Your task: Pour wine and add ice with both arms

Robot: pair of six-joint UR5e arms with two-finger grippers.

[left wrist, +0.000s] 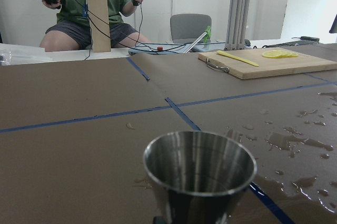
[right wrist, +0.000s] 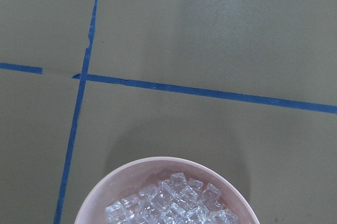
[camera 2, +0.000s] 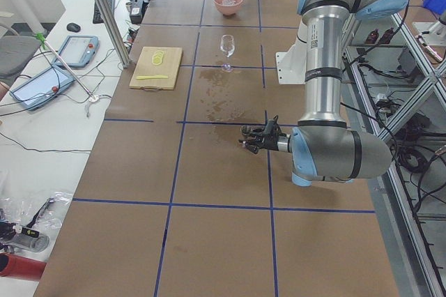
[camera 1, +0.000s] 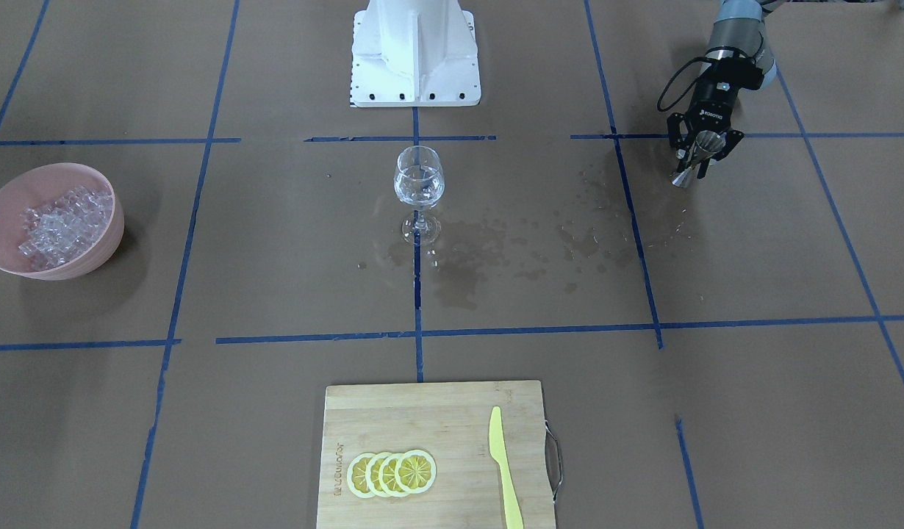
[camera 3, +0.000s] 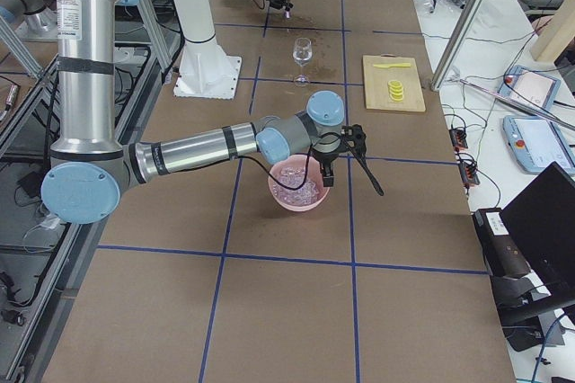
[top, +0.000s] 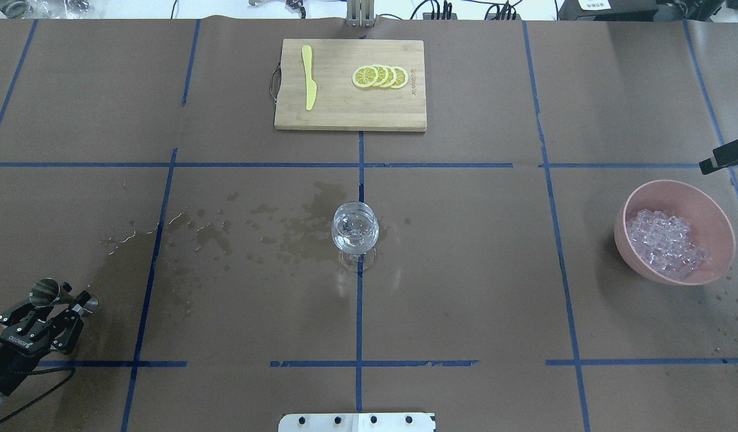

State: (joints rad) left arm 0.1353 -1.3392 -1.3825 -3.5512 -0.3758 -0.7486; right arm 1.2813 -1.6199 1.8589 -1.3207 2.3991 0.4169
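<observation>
A stemmed wine glass [camera 1: 420, 180] [top: 355, 228] stands at the table's middle with a little clear wine in its bowl. My left gripper [camera 1: 700, 156] [top: 66, 300] is far off to my left, low over the paper, opening around a steel jigger [left wrist: 200, 166] standing upright. The ice [top: 666, 243] [right wrist: 179, 203] is heaped in a pink bowl [camera 1: 92, 257] on my right. My right gripper [camera 3: 350, 140] hovers over the bowl's far rim with nothing in it. That gripper is wide open.
A wooden cutting board [top: 345, 114] with lemon slices [top: 381, 76] and a yellow knife [top: 309, 78] lies across the table. Dark wet stains [top: 285, 228] spread from the glass toward my left gripper. The white pedestal [camera 1: 415, 51] stands behind the glass. A seated person [left wrist: 87, 8] holds controllers beyond the table.
</observation>
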